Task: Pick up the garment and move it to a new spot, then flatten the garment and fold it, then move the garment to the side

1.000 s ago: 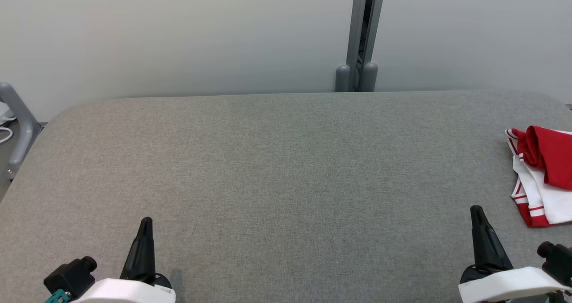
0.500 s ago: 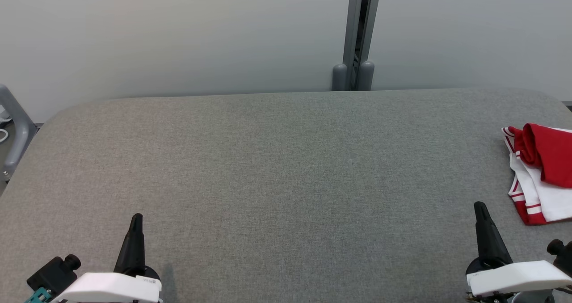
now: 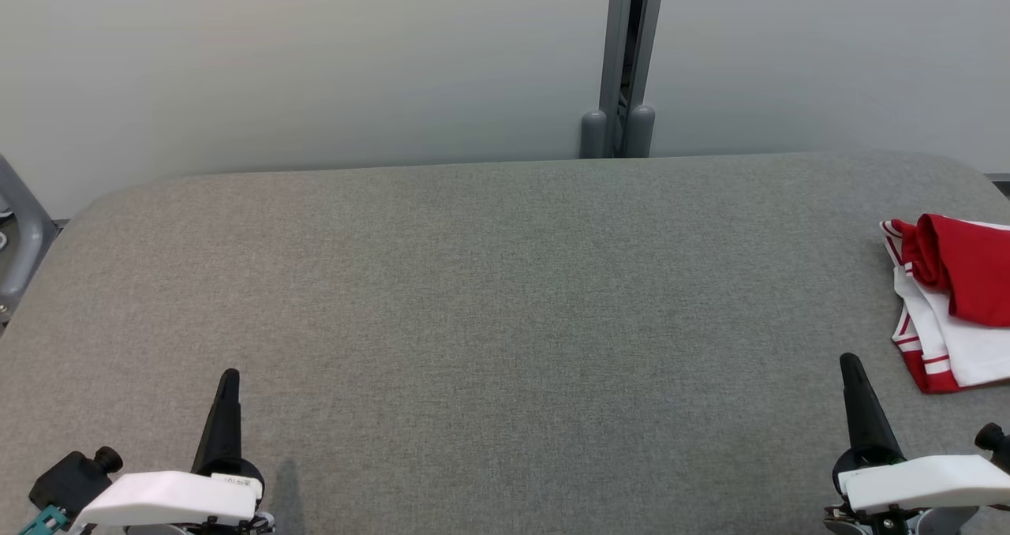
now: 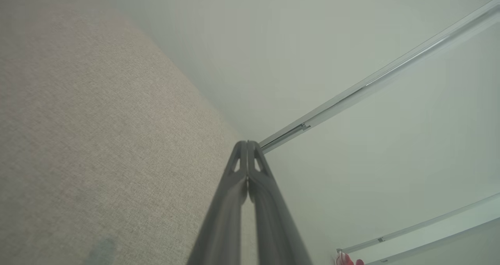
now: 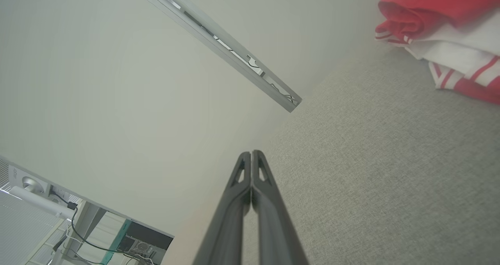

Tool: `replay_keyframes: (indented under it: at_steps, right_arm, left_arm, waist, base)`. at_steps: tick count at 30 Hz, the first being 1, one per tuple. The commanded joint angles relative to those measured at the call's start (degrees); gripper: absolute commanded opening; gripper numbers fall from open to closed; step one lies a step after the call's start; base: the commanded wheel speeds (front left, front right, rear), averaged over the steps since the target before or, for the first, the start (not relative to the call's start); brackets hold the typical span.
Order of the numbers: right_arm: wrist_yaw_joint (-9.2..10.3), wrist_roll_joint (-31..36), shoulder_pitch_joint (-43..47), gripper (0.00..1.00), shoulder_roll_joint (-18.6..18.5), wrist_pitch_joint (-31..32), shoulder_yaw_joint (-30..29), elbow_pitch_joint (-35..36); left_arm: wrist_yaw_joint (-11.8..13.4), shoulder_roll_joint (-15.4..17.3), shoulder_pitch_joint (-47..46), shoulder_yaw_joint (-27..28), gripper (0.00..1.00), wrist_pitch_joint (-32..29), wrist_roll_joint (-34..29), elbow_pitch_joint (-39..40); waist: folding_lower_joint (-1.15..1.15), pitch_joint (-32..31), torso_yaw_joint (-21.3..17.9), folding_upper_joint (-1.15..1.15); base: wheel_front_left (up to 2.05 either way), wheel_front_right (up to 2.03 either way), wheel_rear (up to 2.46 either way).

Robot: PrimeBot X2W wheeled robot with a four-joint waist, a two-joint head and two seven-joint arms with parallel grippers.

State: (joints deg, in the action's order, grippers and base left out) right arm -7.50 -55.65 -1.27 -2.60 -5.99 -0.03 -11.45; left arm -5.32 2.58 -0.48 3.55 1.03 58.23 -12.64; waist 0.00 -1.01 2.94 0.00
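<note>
Fabric of a tight grey weave is stretched over the table, whose far corners are rounded. In the head view the garment is found at 3 o'clock, at the table's right edge, partly cut off by the frame. It is made of soft cloth in two colours — a red part rolled into a thick, tube-like fold on top, and a white part beneath, trimmed with narrow red and white stripes. It is folded into a layered stack and is touched by neither gripper.

The left gripper is seen at 8 o'clock, well apart from the garment; its two long dark fingers are pressed together into one slim, tapering point, and nothing is held between them. In the left wrist view small triangular cut-outs are shown near the tips. The right gripper is placed at 4 o'clock, near the garment but clear of it, with bare weave between; its jaws are likewise closed on nothing.

Behind the table a plain, pale wall panel is seen, matt and featureless. At 12 o'clock it is divided by an upright grey metal post with two rounded caps at its foot. At 9 o'clock a bent grey tube is seen beside the table's left edge.
</note>
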Motion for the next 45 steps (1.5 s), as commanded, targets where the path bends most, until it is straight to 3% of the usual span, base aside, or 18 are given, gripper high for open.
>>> replay_keyframes:
  at_steps: [1,45]
  right_arm:
    - [0.00,-2.1,-1.4,0.00,-0.6,0.4,-0.4,0.6]
    - [0.01,-26.2,-2.7,0.00,-0.9,5.5,-1.2,0.0]
  left_arm:
    - [-0.5,0.3,-1.8,0.6,0.00,-0.5,1.9,0.5]
    - [-1.7,0.4,-4.3,5.2,0.00,-8.2,23.3,-0.2]
  waist:
    - [0.00,0.0,-0.1,0.00]
    - [0.00,0.6,-1.8,0.00]
  base:
    - [0.00,0.00,0.00]
    - [0.00,0.00,0.00]
